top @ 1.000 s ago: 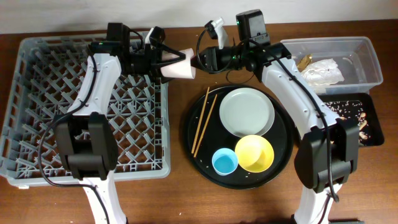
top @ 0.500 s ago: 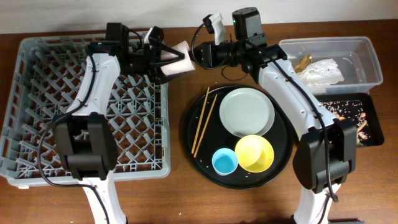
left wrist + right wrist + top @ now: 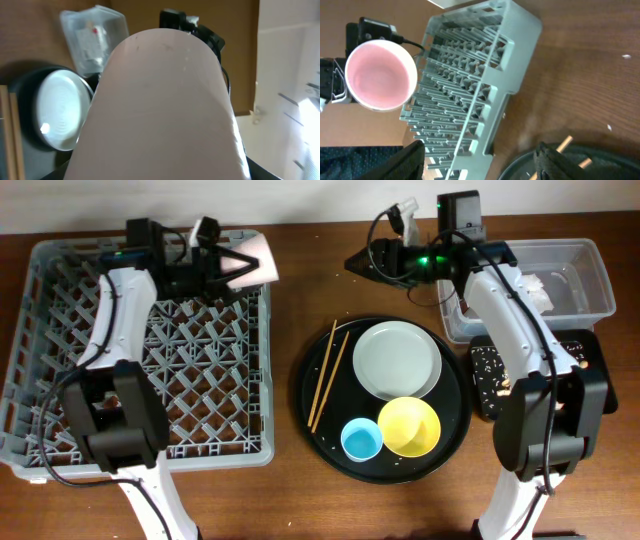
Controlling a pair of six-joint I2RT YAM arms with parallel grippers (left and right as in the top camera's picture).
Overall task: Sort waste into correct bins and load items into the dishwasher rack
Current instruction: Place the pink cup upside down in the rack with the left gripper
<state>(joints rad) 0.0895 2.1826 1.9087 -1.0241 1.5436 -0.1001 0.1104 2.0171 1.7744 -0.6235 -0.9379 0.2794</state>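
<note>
Overhead view: the small pink cup (image 3: pixel 252 260) is seen on its side, gripped between the fingers of the left gripper (image 3: pixel 236 265) over the far right corner of the large square grey plastic dishwasher rack (image 3: pixel 200 380). The cup does not touch the rack. In the left wrist view the cup's pale wall fills the frame; in the right wrist view its open mouth is turned toward the camera. The right gripper (image 3: pixel 356 266) is placed well apart from the cup, over the brown wooden table (image 3: pixel 300 290), its fingers spread wide with nothing between them. On the large round black tray (image 3: pixel 300 395) are laid the pale grey-white round plate (image 3: pixel 397 360), the yellow bowl (image 3: pixel 409 426), the small blue cup (image 3: pixel 361 440) and two thin wooden chopsticks (image 3: pixel 328 375).
</note>
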